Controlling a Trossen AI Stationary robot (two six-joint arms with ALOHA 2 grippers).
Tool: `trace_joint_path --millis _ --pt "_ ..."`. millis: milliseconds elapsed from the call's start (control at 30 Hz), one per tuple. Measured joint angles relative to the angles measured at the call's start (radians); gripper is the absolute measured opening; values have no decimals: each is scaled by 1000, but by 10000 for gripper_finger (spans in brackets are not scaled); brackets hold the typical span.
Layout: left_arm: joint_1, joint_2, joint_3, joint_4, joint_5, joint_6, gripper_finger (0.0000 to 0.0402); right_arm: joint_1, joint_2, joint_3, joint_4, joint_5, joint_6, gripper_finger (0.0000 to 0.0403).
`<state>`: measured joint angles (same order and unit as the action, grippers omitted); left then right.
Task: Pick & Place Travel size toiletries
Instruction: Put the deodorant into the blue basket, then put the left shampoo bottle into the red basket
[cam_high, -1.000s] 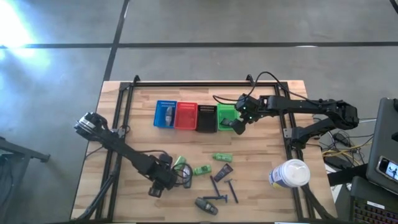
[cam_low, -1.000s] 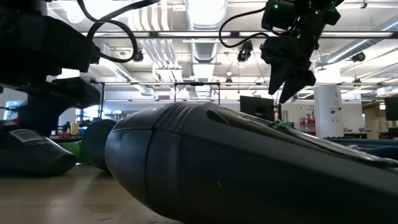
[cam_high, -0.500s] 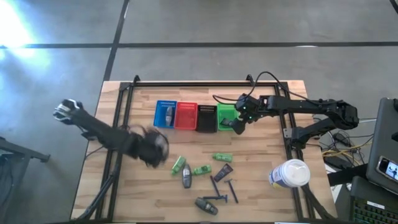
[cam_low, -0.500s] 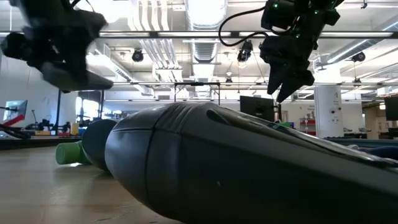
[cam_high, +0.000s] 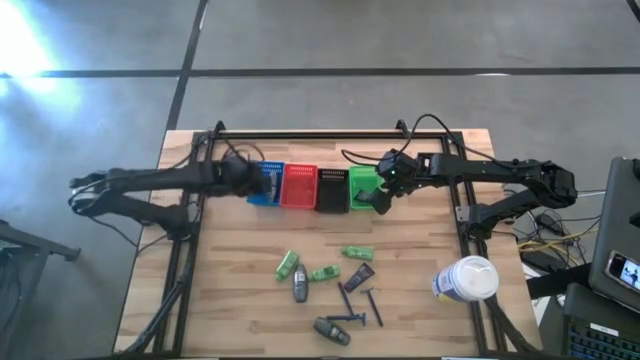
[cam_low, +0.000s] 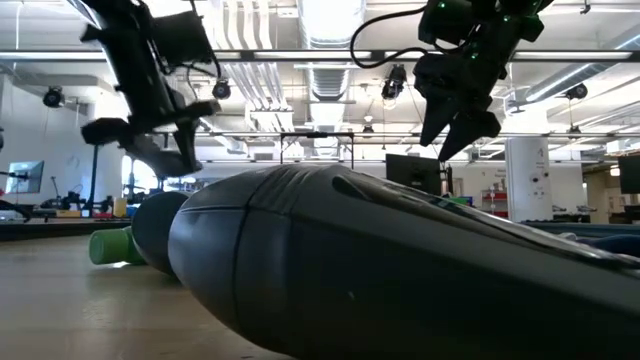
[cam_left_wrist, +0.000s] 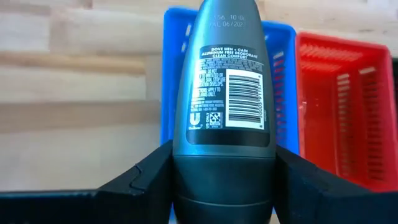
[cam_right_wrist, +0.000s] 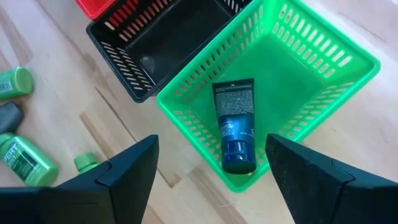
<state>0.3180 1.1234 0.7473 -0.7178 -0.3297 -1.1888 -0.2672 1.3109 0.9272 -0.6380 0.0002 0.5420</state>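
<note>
Grey oval mini bottle (cam_left_wrist: 224, 106), barcode label, clamped in left end effector (cam_left_wrist: 224, 186)

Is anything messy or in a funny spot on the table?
Mostly the loose toiletries near the table's front edge: tubes, bottles and razors lie flat, pointing every which way. One grey bottle lies right against the low camera, blocking most of its view. The four baskets sit in a neat row. Nothing looks spilled or broken.
</note>
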Motion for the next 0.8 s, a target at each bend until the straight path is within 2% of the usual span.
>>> trace_joint_path --millis 167,467,667,733,800 --pt "91 54 -10 84 61 121 219 0 0 0 -1 0 9 303" --pt "72 167 0 115 138 147 263 0 0 0 -9 2 27 316" --pt "40 137 41 114 138 181 280 1 0 0 -37 1 31 328" --pt "11 105 65 119 152 239 281 1 0 0 -52 1 28 333" --pt "-35 74 92 136 216 358 279 1 0 0 -65 0 15 337"
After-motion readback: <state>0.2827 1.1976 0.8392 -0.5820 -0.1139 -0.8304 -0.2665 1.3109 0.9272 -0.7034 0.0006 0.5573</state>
